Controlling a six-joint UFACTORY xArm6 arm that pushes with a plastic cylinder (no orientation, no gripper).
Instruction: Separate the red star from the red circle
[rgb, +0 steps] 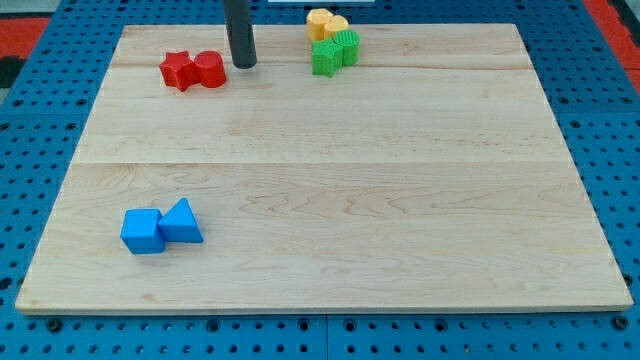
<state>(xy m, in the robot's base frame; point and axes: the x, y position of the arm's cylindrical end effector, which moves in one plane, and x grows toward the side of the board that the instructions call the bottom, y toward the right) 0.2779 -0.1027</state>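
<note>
You've got the red star (178, 71) touching the red circle (210, 70) at the board's top left, star on the view's left. My tip (244, 65) sits just right of the circle; it's a bare rod, nothing held.

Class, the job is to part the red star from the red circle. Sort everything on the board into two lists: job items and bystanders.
Job items:
red star
red circle, touching the star
my tip, just to the circle's right in the view

Bystanders:
yellow blocks
green blocks
blue cube
blue triangle
</note>
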